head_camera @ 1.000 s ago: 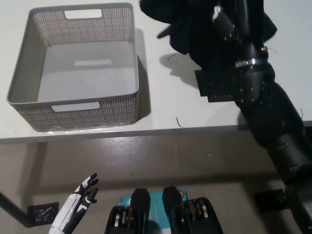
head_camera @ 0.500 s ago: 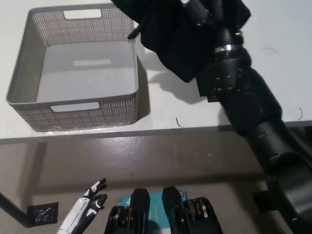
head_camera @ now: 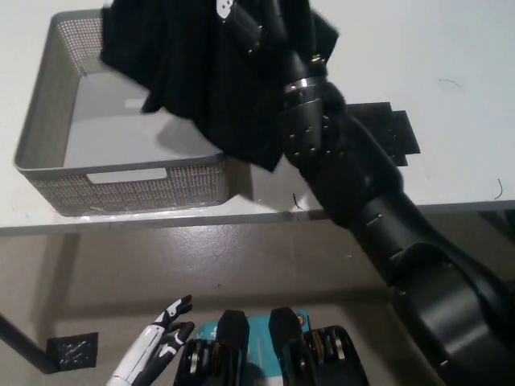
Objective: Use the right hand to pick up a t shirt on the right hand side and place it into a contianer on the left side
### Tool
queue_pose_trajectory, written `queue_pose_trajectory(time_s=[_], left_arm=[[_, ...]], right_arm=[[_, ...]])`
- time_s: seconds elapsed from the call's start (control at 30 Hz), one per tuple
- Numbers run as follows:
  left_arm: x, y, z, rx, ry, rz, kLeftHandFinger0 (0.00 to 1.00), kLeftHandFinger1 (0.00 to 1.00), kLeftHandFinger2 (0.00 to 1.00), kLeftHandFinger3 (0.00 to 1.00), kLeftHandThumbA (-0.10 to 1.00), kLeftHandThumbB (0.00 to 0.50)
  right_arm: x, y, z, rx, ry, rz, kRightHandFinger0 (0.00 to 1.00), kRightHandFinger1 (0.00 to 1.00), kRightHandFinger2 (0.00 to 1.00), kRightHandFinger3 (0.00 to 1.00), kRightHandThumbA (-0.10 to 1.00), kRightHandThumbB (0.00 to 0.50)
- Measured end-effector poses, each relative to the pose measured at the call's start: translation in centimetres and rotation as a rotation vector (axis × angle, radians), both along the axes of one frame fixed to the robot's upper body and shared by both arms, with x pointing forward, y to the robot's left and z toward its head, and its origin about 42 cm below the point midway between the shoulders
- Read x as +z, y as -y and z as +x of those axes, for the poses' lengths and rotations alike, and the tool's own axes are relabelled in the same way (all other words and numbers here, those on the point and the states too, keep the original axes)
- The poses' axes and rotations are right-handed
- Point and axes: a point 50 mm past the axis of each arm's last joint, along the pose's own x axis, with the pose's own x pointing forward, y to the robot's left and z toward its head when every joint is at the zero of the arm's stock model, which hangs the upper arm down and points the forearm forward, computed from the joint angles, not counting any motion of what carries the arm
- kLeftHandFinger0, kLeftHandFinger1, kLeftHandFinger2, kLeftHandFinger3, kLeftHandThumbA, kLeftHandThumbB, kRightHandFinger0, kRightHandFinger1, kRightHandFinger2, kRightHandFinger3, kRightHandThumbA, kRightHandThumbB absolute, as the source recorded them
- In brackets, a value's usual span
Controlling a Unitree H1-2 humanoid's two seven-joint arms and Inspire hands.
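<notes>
The black shirt hangs bunched over the right side of the grey basket, gripped by the right hand above it. The basket stands on the white counter. The left hand rests low below the counter's edge, fingers apart.

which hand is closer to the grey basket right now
Right. The black right hand holds the black t-shirt over the grey basket; the white left hand rests open below the table edge.
</notes>
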Motion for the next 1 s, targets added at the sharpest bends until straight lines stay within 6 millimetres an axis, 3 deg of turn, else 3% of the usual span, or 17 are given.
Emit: queue_pose_trajectory(time_s=[0.07, 0.13, 0.23, 0.3, 0.37, 0.5, 0.53, 0.73, 0.83, 0.87, 0.9, 0.93, 0.97, 1.0], left_arm=[[0.1, 0.3, 0.2, -0.012, 0.001, 0.002, 0.74, 0.84, 1.0, 1.0, 1.0, 0.439], [0.1, 0.7, 0.5, -0.027, 0.003, 0.0, 0.73, 0.84, 1.0, 1.0, 1.0, 0.434], [0.1, 1.6, 0.6, -0.051, 0.003, -0.005, 0.74, 0.85, 1.0, 1.0, 1.0, 0.417], [0.1, 2.3, 0.6, -0.071, 0.001, -0.01, 0.76, 0.86, 1.0, 1.0, 1.0, 0.434], [0.1, 3.1, 0.5, -0.088, -0.003, -0.011, 0.81, 0.87, 1.0, 1.0, 1.0, 0.443], [0.2, 4.5, 0.3, -0.128, -0.009, -0.01, 0.88, 0.9, 1.0, 1.0, 1.0, 0.441], [0.2, 4.7, 0.3, -0.136, -0.011, -0.009, 0.88, 0.9, 1.0, 1.0, 1.0, 0.441], [0.5, 6.0, 0.9, -0.176, -0.01, 0.001, 0.84, 0.89, 1.0, 1.0, 1.0, 0.46], [0.8, 6.1, 1.3, -0.185, -0.006, 0.004, 0.84, 0.91, 1.0, 1.0, 1.0, 0.449], [0.8, 6.1, 1.3, -0.187, -0.006, 0.004, 0.84, 0.91, 1.0, 1.0, 1.0, 0.44], [0.8, 6.1, 1.3, -0.188, -0.007, 0.005, 0.84, 0.91, 1.0, 1.0, 1.0, 0.44], [0.8, 6.1, 1.3, -0.188, -0.008, 0.006, 0.83, 0.91, 1.0, 1.0, 1.0, 0.441], [0.8, 6.1, 1.3, -0.189, -0.01, 0.006, 0.83, 0.92, 1.0, 1.0, 1.0, 0.452], [0.8, 6.1, 1.3, -0.189, -0.011, 0.007, 0.85, 0.93, 1.0, 1.0, 1.0, 0.452]], right_arm=[[0.6, -1.2, -0.2, 0.018, 0.001, 0.004, 0.37, 0.41, 0.63, 0.8, -0.1, 0.169], [1.2, -2.3, -0.4, 0.034, 0.0, 0.002, 0.46, 0.48, 0.68, 0.8, -0.1, 0.166], [1.6, -3.8, -0.7, 0.054, -0.009, -0.001, 0.44, 0.48, 0.67, 0.79, -0.1, 0.161], [1.6, -4.7, -0.8, 0.064, -0.025, -0.006, 0.38, 0.42, 0.62, 0.79, -0.1, 0.16], [1.3, -5.6, -1.0, 0.071, -0.045, -0.02, 0.41, 0.45, 0.63, 0.81, -0.1, 0.145], [0.8, -6.6, -1.2, 0.079, -0.077, -0.03, 0.33, 0.39, 0.59, 0.81, -0.1, 0.162], [0.6, -6.7, -1.2, 0.079, -0.084, -0.032, 0.37, 0.44, 0.62, 0.81, -0.1, 0.152], [0.4, -7.0, -0.9, 0.074, -0.111, -0.057, 0.41, 0.47, 0.64, 0.81, -0.1, 0.156], [0.5, -7.4, -0.9, 0.082, -0.129, -0.06, 0.52, 0.54, 0.72, 0.81, -0.1, 0.169], [0.6, -7.6, -1.0, 0.087, -0.132, -0.062, 0.54, 0.62, 0.82, 0.91, -0.07, 0.286], [0.6, -7.9, -1.1, 0.092, -0.134, -0.073, 0.54, 0.62, 0.82, 0.91, -0.07, 0.287], [0.5, -8.1, -1.2, 0.096, -0.134, -0.086, 0.97, 1.0, 1.0, 1.0, 0.22, 0.339], [0.5, -8.2, -1.2, 0.1, -0.133, -0.098, 1.0, 1.0, 1.0, 1.0, 0.64, 0.468], [0.5, -8.4, -1.3, 0.102, -0.134, -0.117, 1.0, 1.0, 1.0, 1.0, 0.91, 0.499]])
